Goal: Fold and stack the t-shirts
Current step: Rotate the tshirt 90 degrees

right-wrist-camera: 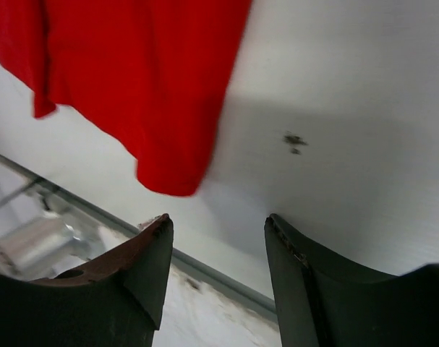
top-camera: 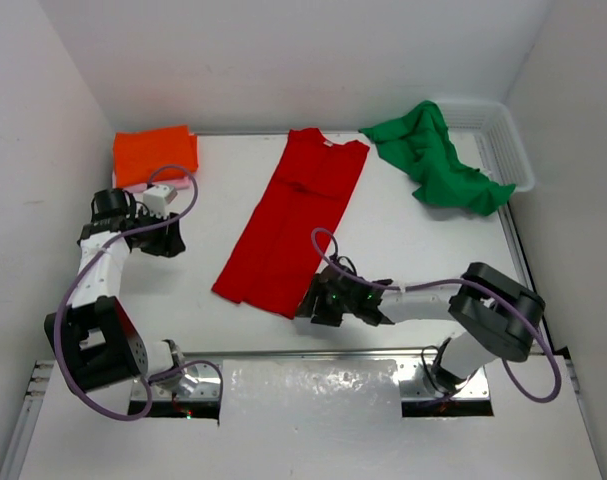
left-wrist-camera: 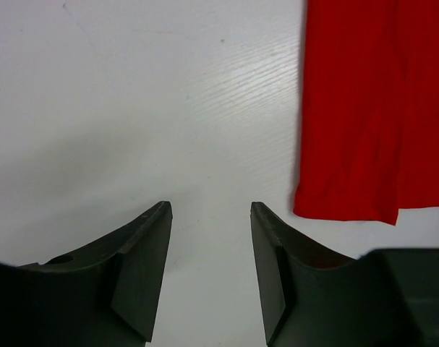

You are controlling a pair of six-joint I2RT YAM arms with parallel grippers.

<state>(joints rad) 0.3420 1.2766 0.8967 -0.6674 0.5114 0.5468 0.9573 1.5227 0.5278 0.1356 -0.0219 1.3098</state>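
Observation:
A red t-shirt [top-camera: 293, 215], folded into a long strip, lies slanted across the middle of the table; it also shows as the red t-shirt [left-wrist-camera: 371, 108] and the red t-shirt [right-wrist-camera: 147, 79]. An orange t-shirt [top-camera: 155, 155] lies folded at the back left on a pink t-shirt [top-camera: 176, 183] whose edge peeks out. A green t-shirt [top-camera: 433, 160] lies crumpled at the back right. My left gripper [top-camera: 173, 240] [left-wrist-camera: 210, 210] is open and empty over bare table, left of the red strip. My right gripper [top-camera: 313, 300] [right-wrist-camera: 218, 220] is open and empty just off the strip's near right corner.
A white mesh basket [top-camera: 508, 150] stands at the back right corner, with the green cloth spilling from it onto the table. White walls close in the table on three sides. The table's near metal edge [right-wrist-camera: 205, 264] runs just beyond my right fingers.

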